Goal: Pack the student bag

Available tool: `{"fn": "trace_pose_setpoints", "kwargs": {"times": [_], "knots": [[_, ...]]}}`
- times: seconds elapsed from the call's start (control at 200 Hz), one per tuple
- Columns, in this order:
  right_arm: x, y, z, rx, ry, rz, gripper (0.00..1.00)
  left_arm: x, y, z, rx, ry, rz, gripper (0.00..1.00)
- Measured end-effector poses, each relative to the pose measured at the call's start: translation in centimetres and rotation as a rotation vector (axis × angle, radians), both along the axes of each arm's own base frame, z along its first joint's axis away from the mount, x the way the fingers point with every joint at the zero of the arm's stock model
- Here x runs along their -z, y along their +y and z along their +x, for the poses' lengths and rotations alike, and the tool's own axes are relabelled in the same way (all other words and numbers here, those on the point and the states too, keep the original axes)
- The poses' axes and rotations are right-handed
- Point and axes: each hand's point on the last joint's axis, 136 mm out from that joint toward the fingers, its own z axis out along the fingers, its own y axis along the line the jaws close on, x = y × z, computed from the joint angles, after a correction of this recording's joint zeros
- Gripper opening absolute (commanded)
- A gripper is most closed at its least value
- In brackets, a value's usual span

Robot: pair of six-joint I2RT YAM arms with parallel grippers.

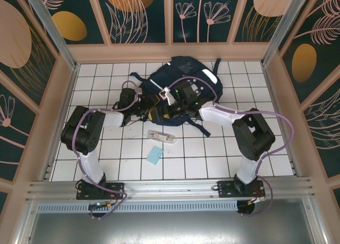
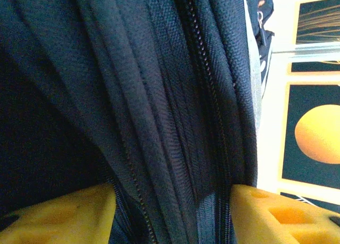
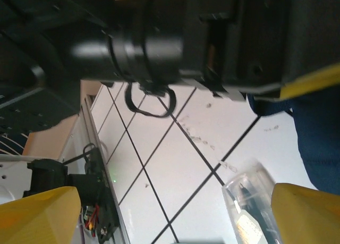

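While the left gripper (image 2: 172,199) is part open around a fold of the student bag (image 2: 159,95), the right gripper (image 3: 175,201) hangs wide open — beside a clear pencil case (image 3: 247,199).

flat clear plastic pencil case (image 1: 162,136) lying on white tiled worktop (image 1: 212,159), small light-blue square pad (image 1: 154,155) just beside it, dark floral wall panels (image 1: 141,10) around
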Motion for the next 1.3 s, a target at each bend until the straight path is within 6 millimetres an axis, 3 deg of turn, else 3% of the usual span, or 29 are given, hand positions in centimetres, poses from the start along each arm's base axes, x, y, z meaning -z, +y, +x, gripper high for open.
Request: {"fn": "trace_pose_setpoints", "kwargs": {"times": [0.3,0.41,0.53,0.616,0.686,0.831,0.981,1.141,1.301], "knots": [[-2.1,-2.5,0.4,0.096,-0.045,-0.038,0.91,0.0,0.2,-0.2,0.057,-0.02,0.15,0.68],[-3.3,-4.5,1.1,0.189,-0.075,-0.054,0.9,-0.3,1.2,-0.7,0.078,-0.058,0.28,0.66],[-3.8,-7.9,3.6,0.376,-0.089,-0.1,0.87,-0.5,2.6,-1.2,0.107,-0.093,0.418,0.65],[-2.8,-10.8,5.3,0.506,-0.066,-0.14,0.84,-1.3,3.0,-1.6,0.152,-0.127,0.465,0.65],[-0.8,-13.2,6.2,0.603,-0.014,-0.178,0.84,-2.0,2.5,-2.1,0.207,-0.152,0.463,0.65],[3.1,-17.2,6.5,0.767,0.097,-0.254,0.84,-3.4,0.8,-3.1,0.322,-0.195,0.399,0.62],[4.9,-18.5,6.0,0.839,0.144,-0.281,0.84,-5.0,-0.6,-3.8,0.421,-0.246,0.376,0.55],[5.8,-19.6,5.9,0.884,0.178,-0.271,0.84,-7.0,-1.9,-3.7,0.495,-0.303,0.369,0.56],[6.0,-19.6,6.0,0.896,0.185,-0.246,0.84,-6.4,-3.0,-3.5,0.533,-0.304,0.37,0.55]]}}
